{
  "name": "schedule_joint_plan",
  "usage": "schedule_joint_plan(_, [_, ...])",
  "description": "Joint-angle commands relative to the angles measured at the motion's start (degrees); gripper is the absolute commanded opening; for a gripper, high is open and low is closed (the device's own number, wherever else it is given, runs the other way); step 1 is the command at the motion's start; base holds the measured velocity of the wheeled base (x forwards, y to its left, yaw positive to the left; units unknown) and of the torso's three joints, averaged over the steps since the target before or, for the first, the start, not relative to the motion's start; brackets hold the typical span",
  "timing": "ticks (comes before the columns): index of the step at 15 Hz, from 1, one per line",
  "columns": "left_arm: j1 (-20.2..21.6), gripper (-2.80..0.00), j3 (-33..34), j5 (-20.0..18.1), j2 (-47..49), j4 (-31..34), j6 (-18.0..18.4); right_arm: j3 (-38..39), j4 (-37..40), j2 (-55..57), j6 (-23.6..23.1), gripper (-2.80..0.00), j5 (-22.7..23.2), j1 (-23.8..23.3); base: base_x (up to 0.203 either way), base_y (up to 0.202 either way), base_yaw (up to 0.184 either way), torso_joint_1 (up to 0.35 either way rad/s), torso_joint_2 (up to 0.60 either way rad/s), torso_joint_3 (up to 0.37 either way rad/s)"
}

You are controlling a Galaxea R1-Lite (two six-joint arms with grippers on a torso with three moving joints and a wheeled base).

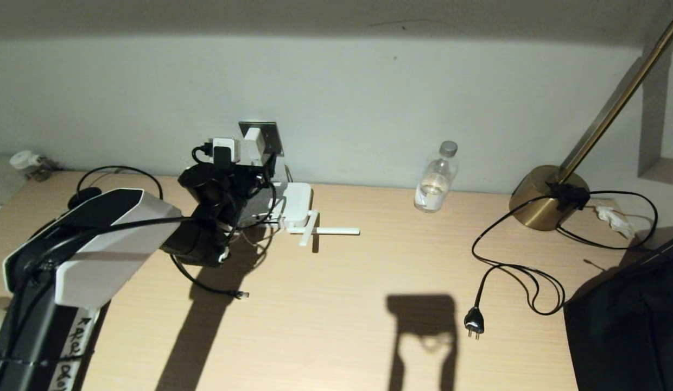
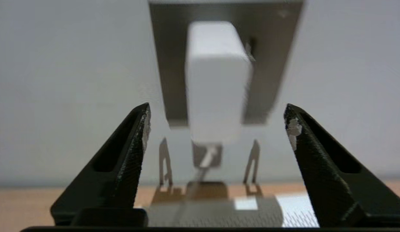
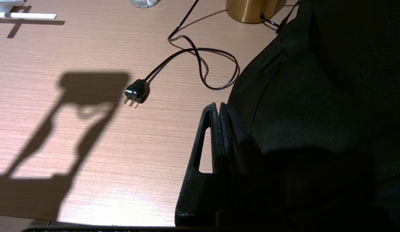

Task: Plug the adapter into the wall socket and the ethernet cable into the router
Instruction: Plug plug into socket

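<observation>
While the adapter sits against the grey wall socket, the left gripper stands released in front of it, its 2 black fingers spread wide and clear of the white block on both sides. In the head view the adapter shows on the faceplate, above the router that lies on the desk by the wall.

Whether the pins are fully home cannot be told; if they are only partly in, the thin white cord hanging below could drag the block loose. A careless pull-back could also clip the adapter with a finger and lever it out.

Still unplugged, the ethernet cable's clip connector lies on the desk just in front of the left arm. I judge the riskiest part is ahead: the cable loops under that arm, so reaching for it could snag the loop and shift the light router or knock its antennas.

Parked low on the right, the right gripper is clenched empty beside a dark fabric item, near the black two-pin plug.
</observation>
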State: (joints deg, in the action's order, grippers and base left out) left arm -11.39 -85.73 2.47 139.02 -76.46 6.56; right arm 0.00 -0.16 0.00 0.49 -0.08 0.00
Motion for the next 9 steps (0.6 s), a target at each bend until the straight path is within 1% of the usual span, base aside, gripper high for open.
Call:
schedule_joint_plan(1, [-0.2, 0.0, 4.9, 0.0, -3.3, -2.3, 0.0, 0.0, 0.0, 0.1, 0.0, -2.8, 0.0, 0.0, 0.0, 0.0, 0.0, 0.0, 0.0, 0.0])
schedule_joint_plan(3, [-0.5, 0.0, 10.0, -0.1, -7.5, -4.8, 0.0, 0.0, 0.0, 0.1, 0.0, -2.8, 0.0, 0.0, 0.0, 0.0, 0.0, 0.0, 0.0, 0.0])
schedule_joint_plan(6, [-0.6, 0.0, 17.3, -0.3, -15.2, -6.4, 0.0, 0.0, 0.0, 0.1, 0.0, -2.8, 0.0, 0.0, 0.0, 0.0, 0.0, 0.0, 0.0, 0.0])
schedule_joint_plan(9, [-1.3, 0.0, 27.1, -2.1, -24.9, -6.6, 0.0, 0.0, 0.0, 0.1, 0.0, -2.8, 0.0, 0.0, 0.0, 0.0, 0.0, 0.0, 0.0, 0.0])
